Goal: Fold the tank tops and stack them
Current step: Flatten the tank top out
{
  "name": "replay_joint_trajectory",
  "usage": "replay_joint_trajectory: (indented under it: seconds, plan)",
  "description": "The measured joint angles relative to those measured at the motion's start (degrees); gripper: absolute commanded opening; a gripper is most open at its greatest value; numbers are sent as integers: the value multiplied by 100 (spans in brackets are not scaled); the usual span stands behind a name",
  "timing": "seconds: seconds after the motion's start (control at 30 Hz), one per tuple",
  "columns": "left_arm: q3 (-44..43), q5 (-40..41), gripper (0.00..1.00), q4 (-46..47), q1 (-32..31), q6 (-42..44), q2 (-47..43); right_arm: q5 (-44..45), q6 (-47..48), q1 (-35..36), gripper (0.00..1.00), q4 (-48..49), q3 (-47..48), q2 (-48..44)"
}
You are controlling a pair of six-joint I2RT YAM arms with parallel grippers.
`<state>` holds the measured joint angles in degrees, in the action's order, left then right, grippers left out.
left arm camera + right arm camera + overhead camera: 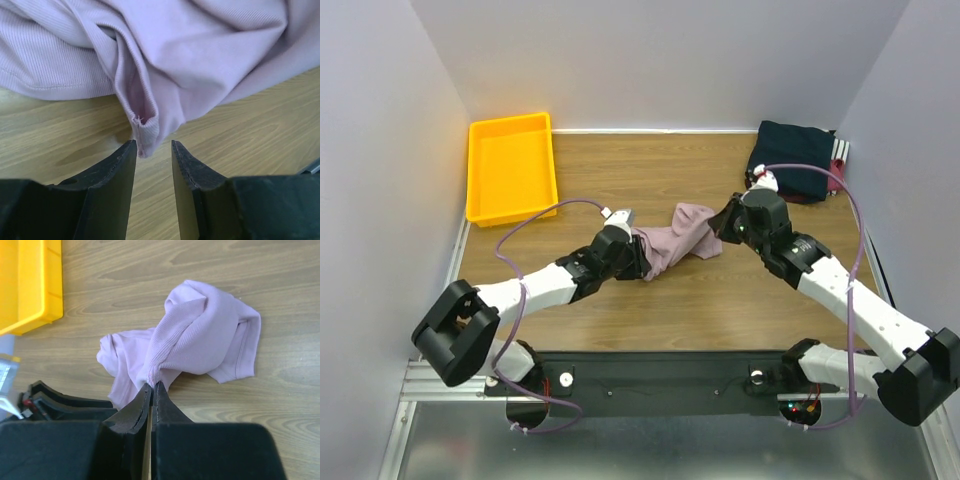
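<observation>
R-wrist cam shows right gripper (152, 385) pinching pink top (200, 335); overhead cam unclear.

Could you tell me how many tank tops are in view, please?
3: a pink top crumpled at the centre; a navy top folded on a maroon top, far right. More may be hidden beneath.

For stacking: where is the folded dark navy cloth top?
In the top view, the navy top lies at the far right corner, beyond the right gripper.

Item: legible text, labels, brand marks, numbers, signs. Count: none. All three views checked; nothing readable found.
</observation>
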<state>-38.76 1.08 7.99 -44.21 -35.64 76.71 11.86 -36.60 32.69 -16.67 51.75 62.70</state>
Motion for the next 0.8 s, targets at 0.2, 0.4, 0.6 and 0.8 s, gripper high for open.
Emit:
replay_joint_trajectory:
  seconds: [0.2,0.4,0.6,0.8]
  plan:
    - [24,17,45,199,-4,-98,190,44,107,0,0,-142,382,55]
    - [-415,214,40,219,-4,-107,966,85,151,0,0,-240,560,76]
    - [-876,367,0,195,37,-142,1696,127,216,0,0,-400,710,90]
    - [-1434,455,0,24,282,-118,2048,214,339,0,0,-529,1088,120]
